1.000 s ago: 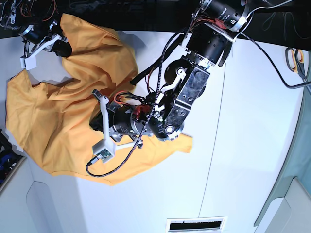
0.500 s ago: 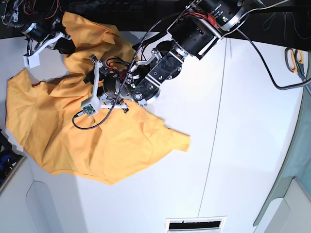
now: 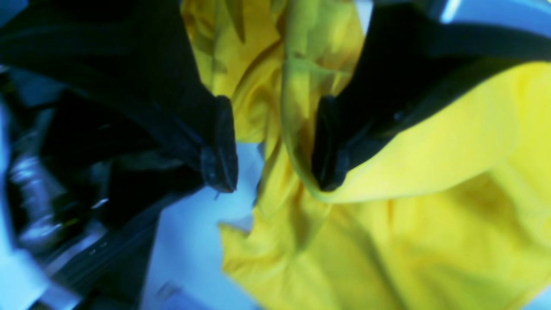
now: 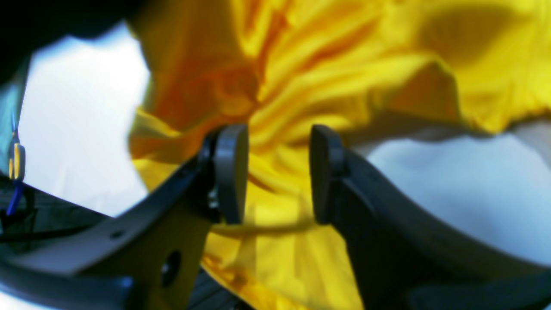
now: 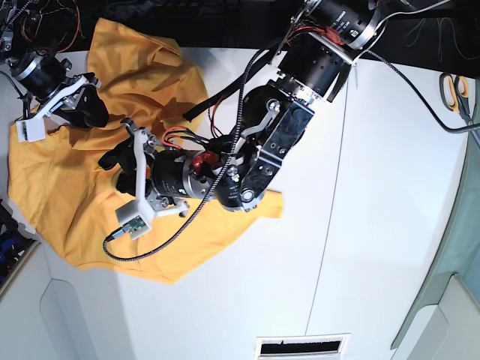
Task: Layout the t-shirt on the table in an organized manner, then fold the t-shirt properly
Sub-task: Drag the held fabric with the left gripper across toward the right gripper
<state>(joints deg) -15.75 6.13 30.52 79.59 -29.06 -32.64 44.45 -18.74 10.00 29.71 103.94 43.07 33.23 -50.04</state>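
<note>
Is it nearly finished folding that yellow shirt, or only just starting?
Only starting. The t-shirt lies on the white table, but bunched and wrinkled, not spread flat. Both arms are over it: the left gripper and right gripper have their fingers apart with cloth between them, not pinched. Smoothing it out and every fold are left to do.

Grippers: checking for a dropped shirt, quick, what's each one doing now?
Left gripper: open, t-shirt cloth between its fingers, not clamped.
Right gripper: open, over the t-shirt.

We see black cylindrical arm joints, white printed camera brackets, a braided black-and-white cable, red wires, dark curved fingers [image 4: 232, 172].
</note>
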